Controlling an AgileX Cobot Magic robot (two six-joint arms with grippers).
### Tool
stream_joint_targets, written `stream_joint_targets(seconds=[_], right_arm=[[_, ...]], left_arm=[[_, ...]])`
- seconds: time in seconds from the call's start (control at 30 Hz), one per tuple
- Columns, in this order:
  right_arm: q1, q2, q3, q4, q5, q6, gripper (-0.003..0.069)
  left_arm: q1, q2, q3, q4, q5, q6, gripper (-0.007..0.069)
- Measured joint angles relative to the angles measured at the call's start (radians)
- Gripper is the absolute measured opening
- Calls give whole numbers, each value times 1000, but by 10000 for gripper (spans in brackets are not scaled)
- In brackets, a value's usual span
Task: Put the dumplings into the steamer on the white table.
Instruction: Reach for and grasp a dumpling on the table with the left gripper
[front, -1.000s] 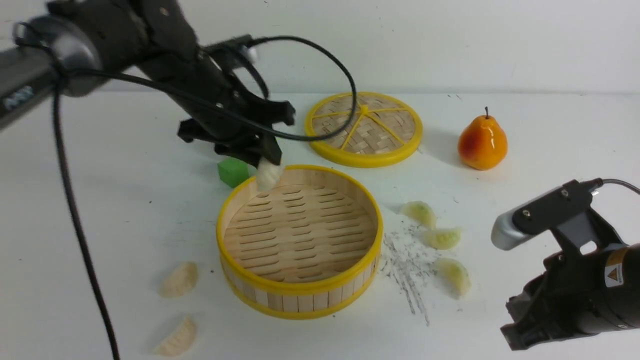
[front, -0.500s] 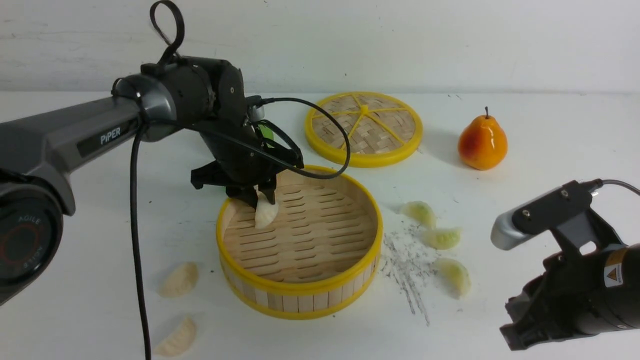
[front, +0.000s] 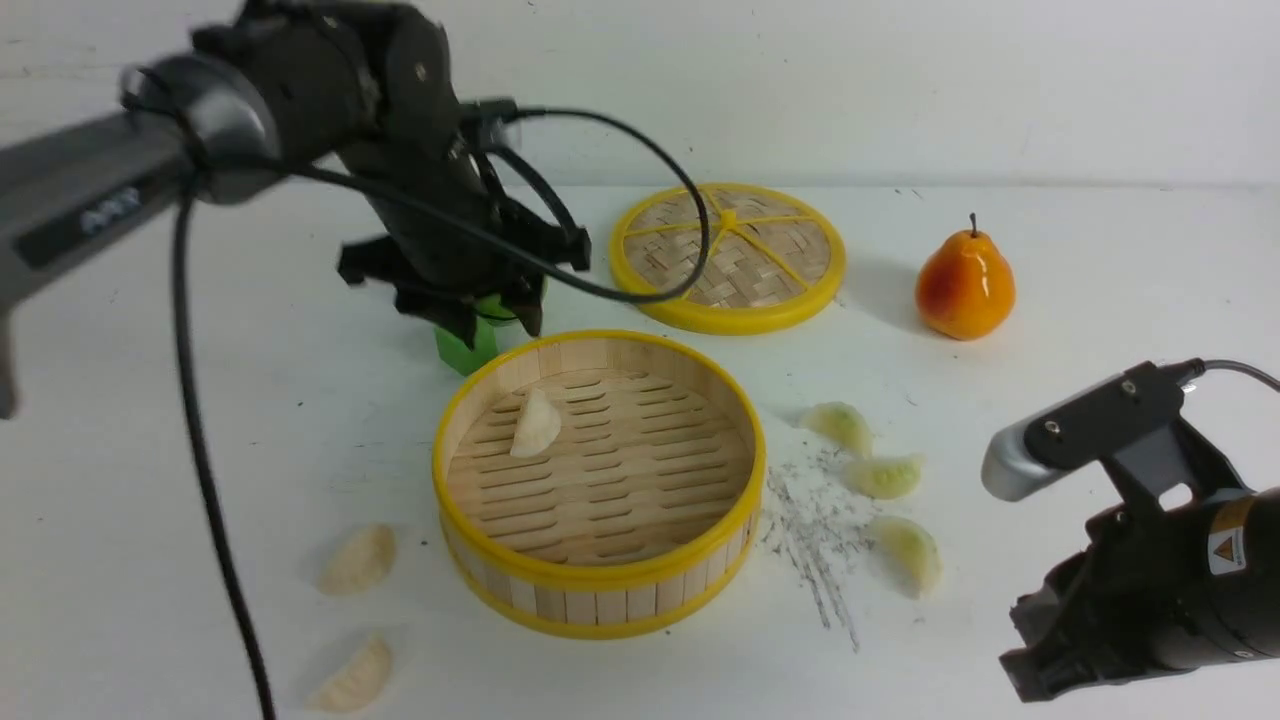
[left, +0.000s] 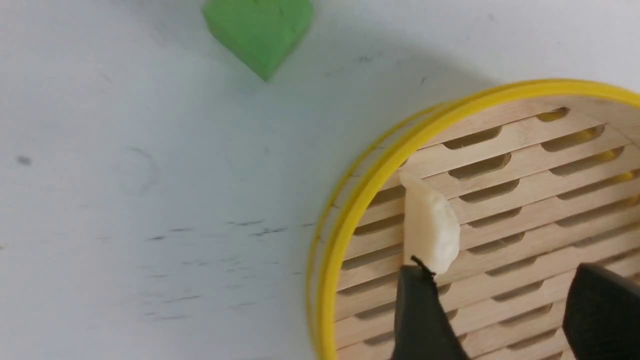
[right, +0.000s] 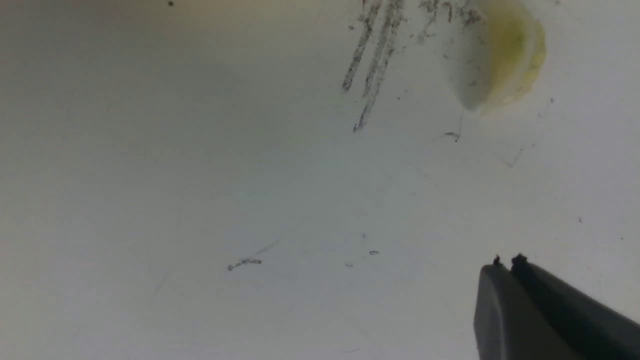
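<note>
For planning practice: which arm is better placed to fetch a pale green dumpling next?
Probably right. The right hand sits near the pale green dumplings, on their side of the steamer; the left hand is across it.

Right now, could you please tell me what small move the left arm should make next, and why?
Probably swing the left gripper, whose fingers stand open and empty above the far rim of the steamer, over to the nearer cream dumpling on the white table. The dumpling inside lies on the slats, clear of the fingers, so that placement looks done.
</note>
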Motion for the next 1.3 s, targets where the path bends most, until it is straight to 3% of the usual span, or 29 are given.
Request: stream_joint_targets(seconds=[0.13,0.23,0.47,0.77,1.07,1.17,1.3], right_arm=[[0,0,0,0,8,-1,21],[0,0,0,0,11,-1,22],[0,0,0,0,6,-1,22],[0,0,0,7,3,-1,22],[0,0,0,12,3,-1,23],[0,0,0,12,3,-1,26],[0,0,0,12,6,-1,31]], left_arm=[[39,-144,65,70,55,32,373],[82,-189,176,52,58,58,366],[89,-120,462,-14,-75,160,363],[87,-13,482,-19,-193,276,363],[87,10,482,18,-106,287,358],[87,10,482,20,-99,287,344],[87,10,486,20,-100,287,253]])
